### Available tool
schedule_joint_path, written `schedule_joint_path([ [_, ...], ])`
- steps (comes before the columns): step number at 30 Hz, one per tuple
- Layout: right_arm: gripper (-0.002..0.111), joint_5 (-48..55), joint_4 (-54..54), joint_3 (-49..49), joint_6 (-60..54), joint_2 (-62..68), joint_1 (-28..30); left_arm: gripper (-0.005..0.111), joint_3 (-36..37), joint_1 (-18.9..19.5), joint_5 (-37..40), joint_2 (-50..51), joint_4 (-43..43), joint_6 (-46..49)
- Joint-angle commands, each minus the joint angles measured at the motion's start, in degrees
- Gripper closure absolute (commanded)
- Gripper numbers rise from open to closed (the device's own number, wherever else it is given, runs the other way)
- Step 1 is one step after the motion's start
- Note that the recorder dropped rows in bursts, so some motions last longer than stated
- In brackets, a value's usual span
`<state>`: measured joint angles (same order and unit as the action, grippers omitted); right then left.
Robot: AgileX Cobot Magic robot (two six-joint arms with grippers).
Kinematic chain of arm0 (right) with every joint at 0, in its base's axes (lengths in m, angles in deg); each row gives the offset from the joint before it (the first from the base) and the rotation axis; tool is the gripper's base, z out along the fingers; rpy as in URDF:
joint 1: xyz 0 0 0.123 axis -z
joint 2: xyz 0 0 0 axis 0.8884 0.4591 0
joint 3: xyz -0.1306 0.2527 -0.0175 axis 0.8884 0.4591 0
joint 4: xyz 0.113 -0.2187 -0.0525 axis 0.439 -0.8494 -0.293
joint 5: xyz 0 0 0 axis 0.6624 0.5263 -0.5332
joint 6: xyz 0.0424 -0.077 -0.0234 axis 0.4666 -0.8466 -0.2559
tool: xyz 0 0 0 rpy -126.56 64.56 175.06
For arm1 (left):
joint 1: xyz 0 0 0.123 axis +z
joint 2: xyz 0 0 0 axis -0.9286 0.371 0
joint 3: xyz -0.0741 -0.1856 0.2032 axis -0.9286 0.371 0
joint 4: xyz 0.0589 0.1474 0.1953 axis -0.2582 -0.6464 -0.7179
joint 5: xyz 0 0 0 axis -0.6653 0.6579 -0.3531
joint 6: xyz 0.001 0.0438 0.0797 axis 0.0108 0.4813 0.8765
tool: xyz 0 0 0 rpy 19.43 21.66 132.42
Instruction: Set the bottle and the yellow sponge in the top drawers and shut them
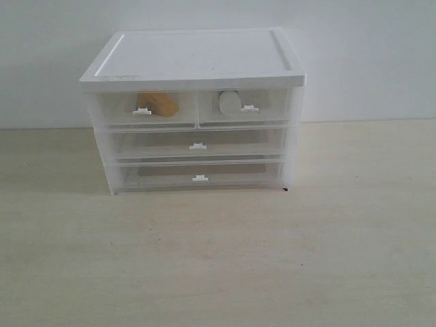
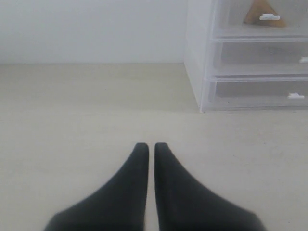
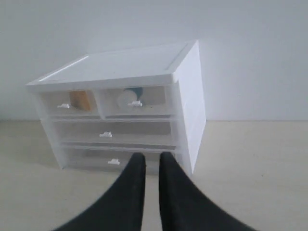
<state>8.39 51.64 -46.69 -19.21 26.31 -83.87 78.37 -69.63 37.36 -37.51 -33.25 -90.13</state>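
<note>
Exterior view, left to right: the yellow sponge (image 1: 158, 103) lies inside the left top drawer (image 1: 116, 114) of the white cabinet (image 1: 194, 58), behind its tab handle (image 1: 142, 111). At 3 o'clock from it, the bottle (image 1: 231, 103) lies on its side in the right top drawer (image 1: 276, 109), a round end turned to the front, so its long axis seems to run front to back. Both drawer fronts look flush with the frame, though a small gap would be hard to see. Neither arm shows here above the table (image 1: 218, 266).

The left gripper (image 2: 150, 147) has its fingers drawn together on nothing, well apart from the cabinet, which stands at about 1 o'clock from where it points. The right gripper (image 3: 153, 156) is likewise closed to a slit and empty, facing the cabinet at 12 o'clock; it looks the nearer arm to the bottle's drawer. I judge the task complete, with at most a checking push left
</note>
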Motion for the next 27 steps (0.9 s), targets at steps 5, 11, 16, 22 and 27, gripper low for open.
schedule_joint_path([
  [5, 0.1, 0.4, -0.1, 6.6, 0.1, -9.6, 5.7, 0.103, 0.2, 0.2, 0.0, -0.2, 0.4, -0.5],
  [11, 0.1, 0.1, -0.1, 13.3, 0.1, -14.8, 7.6, 0.103, 0.2, 0.2, 0.0, -0.2, 0.4, -0.5],
  [16, 0.1, 2.3, -0.2, 13.3, -0.8, -15.0, 8.1, 0.103, 0.2, 0.2, 0.0, -0.2, 0.4, -0.5],
  [22, 0.1, 5.9, -2.1, 13.3, -4.8, -15.0, 9.9, 0.103, 0.2, 0.2, 0.0, -0.2, 0.4, -0.5],
  [27, 0.1, 14.4, -3.6, 13.3, -9.6, -15.0, 12.4, 0.103, 0.2, 0.2, 0.0, -0.2, 0.4, -0.5],
])
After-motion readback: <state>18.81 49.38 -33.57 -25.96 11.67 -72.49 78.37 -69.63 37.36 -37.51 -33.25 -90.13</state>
